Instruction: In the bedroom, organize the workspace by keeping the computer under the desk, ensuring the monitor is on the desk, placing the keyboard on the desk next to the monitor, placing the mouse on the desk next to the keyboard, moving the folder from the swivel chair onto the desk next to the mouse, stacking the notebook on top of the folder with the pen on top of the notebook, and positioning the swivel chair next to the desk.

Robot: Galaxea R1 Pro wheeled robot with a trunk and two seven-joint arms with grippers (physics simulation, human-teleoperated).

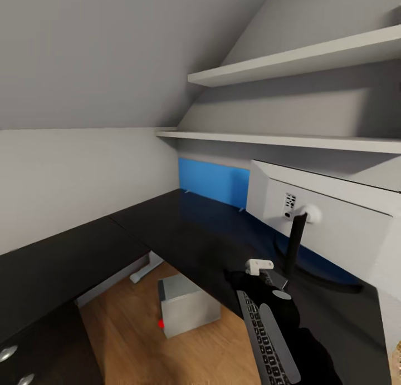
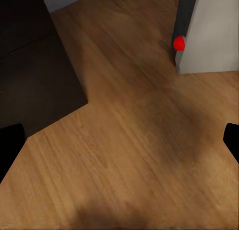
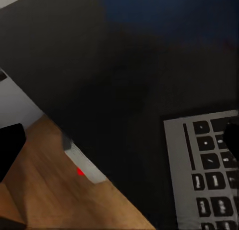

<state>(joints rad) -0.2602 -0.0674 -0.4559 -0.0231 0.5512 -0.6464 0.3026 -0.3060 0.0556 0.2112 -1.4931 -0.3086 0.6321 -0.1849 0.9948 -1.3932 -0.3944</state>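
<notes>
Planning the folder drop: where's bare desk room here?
Free: the desk corner stretch between the blue wall panel and the keyboard. Crowded: near the monitor stand, where the right hand hovers over the keyboard end.

One monitor [image 1: 328, 218], one keyboard [image 1: 267, 340], one computer [image 1: 186, 304], two shelves [image 1: 295, 62].

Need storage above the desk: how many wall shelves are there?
2: an upper shelf and a lower shelf under it, above the monitor. More could be out of frame.
</notes>
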